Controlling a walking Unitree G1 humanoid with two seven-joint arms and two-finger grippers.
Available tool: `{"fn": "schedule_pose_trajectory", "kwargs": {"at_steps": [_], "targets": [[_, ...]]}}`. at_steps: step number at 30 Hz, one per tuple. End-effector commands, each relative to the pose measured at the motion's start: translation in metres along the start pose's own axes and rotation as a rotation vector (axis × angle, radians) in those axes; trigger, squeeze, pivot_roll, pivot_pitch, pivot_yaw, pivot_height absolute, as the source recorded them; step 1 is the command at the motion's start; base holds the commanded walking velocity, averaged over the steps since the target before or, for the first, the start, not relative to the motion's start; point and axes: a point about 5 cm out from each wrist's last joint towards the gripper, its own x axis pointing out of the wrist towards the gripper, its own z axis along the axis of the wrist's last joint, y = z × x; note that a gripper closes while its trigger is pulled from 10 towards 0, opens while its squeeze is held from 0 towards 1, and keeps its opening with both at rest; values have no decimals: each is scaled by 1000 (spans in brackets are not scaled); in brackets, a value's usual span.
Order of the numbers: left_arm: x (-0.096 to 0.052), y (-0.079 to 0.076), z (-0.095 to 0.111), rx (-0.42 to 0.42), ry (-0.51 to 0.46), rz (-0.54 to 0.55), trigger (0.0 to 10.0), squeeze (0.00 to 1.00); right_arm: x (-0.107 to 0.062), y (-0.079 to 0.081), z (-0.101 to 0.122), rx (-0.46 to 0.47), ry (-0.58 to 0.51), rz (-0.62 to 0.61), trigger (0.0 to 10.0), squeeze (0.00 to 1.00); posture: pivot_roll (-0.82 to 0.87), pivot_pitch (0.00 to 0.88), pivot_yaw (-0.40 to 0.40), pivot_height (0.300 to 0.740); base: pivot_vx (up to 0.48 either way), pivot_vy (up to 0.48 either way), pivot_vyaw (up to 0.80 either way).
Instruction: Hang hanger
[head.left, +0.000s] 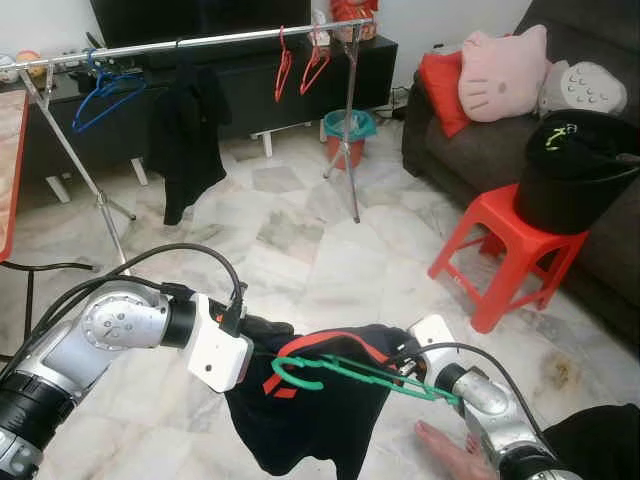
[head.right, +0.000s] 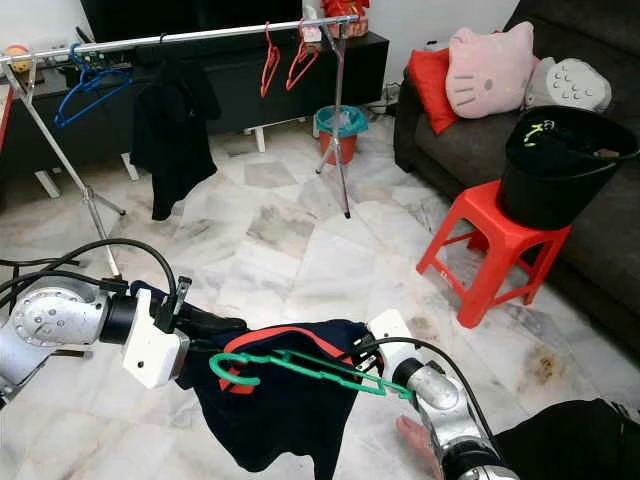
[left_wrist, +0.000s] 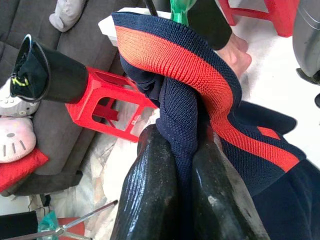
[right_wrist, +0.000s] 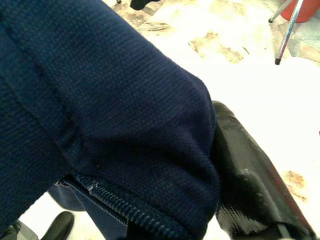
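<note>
Now | left gripper (left_wrist: 182, 165) pinches one navy garment (head.left: 310, 410) | right gripper (head.left: 405, 368) grips one green hanger (head.left: 350, 375) | rail: two red hangers (head.left: 298, 65), one blue hanger (head.left: 105, 92)

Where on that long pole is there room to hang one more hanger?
The rail looks bare between the black garment and the red hangers, and between the blue hanger and that garment. The ends are crowded. The left gripper and right gripper hold the navy shirt and the green hanger low over the floor.
</note>
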Motion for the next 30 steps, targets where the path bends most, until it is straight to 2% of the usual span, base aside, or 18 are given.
{"fn": "schedule_pose_trajectory", "kwargs": {"at_steps": [1,6,10,12,14,15,17,20,24,30], "targets": [[-1,5,5,23,-24,17,10000,0,-2,-1,-3,18,10,-20,10000,1000,-83,0,-20,740,0,0,0],[-2,5,2,29,-16,-3,10000,0,-2,-6,1,16,-12,-42,10000,1000,-86,0,-18,740,0,0,0],[-1,2,2,14,-20,-24,10000,0,-1,-5,7,45,-54,-2,10000,1000,-88,0,-16,740,0,0,0],[-1,2,2,9,-19,-27,10000,0,0,-2,8,67,-64,38,10000,1000,-88,0,-16,740,0,0,0],[0,1,1,1,-18,-32,10000,0,-1,5,6,71,-55,145,10000,1000,-88,0,-16,740,0,0,0],[0,1,1,1,-18,-32,10000,0,-1,5,6,71,-55,145,10000,1000,-88,0,-16,740,0,0,0],[0,0,0,-11,-18,-31,10000,0,-7,13,-1,75,-21,284,10000,1000,-92,0,-17,740,0,0,0],[1,0,0,-21,-21,-26,10000,0,-13,16,-9,54,17,353,10000,1000,-94,0,-18,740,0,0,0],[0,-2,0,-35,-26,-22,10000,0,-19,16,-17,51,55,386,10000,1000,-94,0,-18,740,0,0,0],[-1,-4,0,-45,-29,-28,10000,0,-34,14,-26,80,108,508,10000,1000,-94,0,-16,740,0,0,0]]}}
